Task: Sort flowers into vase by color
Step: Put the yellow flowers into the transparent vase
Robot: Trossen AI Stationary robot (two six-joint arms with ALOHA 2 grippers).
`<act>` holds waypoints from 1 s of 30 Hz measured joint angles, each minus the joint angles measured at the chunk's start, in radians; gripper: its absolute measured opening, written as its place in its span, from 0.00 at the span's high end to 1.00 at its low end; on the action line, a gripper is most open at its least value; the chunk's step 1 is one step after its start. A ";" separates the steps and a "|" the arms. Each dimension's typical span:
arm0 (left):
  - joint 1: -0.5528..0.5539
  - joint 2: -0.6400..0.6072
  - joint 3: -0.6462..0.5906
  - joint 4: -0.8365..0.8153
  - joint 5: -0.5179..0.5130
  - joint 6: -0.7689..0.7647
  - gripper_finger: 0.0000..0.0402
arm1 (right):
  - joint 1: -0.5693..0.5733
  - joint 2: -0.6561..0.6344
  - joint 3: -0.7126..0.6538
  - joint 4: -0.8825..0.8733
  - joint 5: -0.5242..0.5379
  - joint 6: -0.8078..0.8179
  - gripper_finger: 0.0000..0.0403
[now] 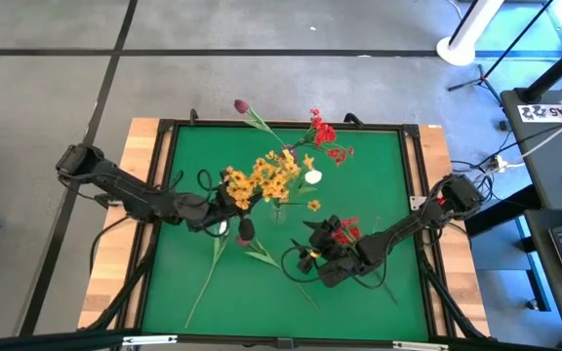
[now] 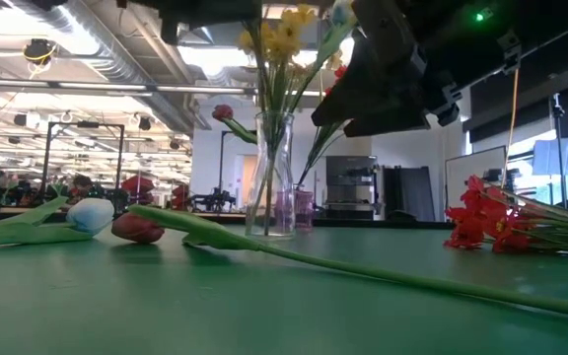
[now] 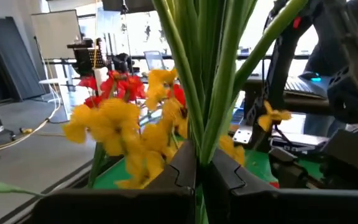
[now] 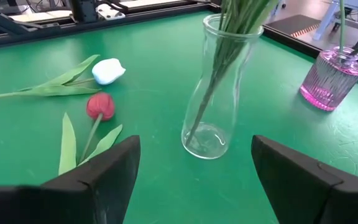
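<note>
Loose stems, nearest front edge: red tulip [image 4: 99,104] and white tulip [image 4: 109,70] lay flat on the green mat [image 1: 379,175], heads just beside each other, the white one's stalk running out toward the front-left, the red one's toward the front-right.
Long axis of red tulip: roughly diagonal across the mat, head toward the middle, stem tip toward the front edge; a grip across the stalk below the head looked the likely approach.
Right gripper [image 4: 191,171]: fingers spread fully apart, nothing between them, low over the mat on the front-right side and facing the middle.
Bearing from right gripper: both tulip heads lay ahead of it and off to one side, toward the left arm; the clear glass vase [image 4: 218,93] stood straight ahead, nearer than the tulips.
Red blossom stem [image 2: 481,219]: lay flat just beside the right arm, close by, a plausible next pick for that arm.
Left gripper [image 3: 197,177]: clamped together on a bunch of green stems [image 3: 207,74] with yellow blossoms [image 3: 120,130], held upright at the clear glass vase.
Nearer arm: the left sat closest to the tulips but was occupied; the right was free.
Pink ribbed vase [image 4: 333,78]: beyond the clear one, a thin stem in it.
Far side: maroon tulip [image 1: 242,105] and red blossom sprays [image 1: 325,132] leaning over the back of the mat.
</note>
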State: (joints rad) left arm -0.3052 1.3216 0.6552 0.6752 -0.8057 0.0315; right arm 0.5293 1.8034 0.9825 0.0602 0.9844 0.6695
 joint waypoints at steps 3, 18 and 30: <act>0.013 0.023 0.000 -0.017 0.018 -0.019 1.00 | 0.000 0.000 0.000 0.000 0.000 -0.001 0.24; 0.049 0.051 0.001 -0.154 0.086 -0.188 1.00 | 0.000 0.000 0.000 -0.001 0.018 -0.001 0.24; 0.065 0.140 0.003 -0.098 0.089 -0.239 0.99 | 0.000 0.000 0.000 0.007 0.018 0.004 0.24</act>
State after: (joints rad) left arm -0.2407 1.4616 0.6582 0.5769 -0.7170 -0.2077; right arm 0.5297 1.8034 0.9825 0.0676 1.0023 0.6735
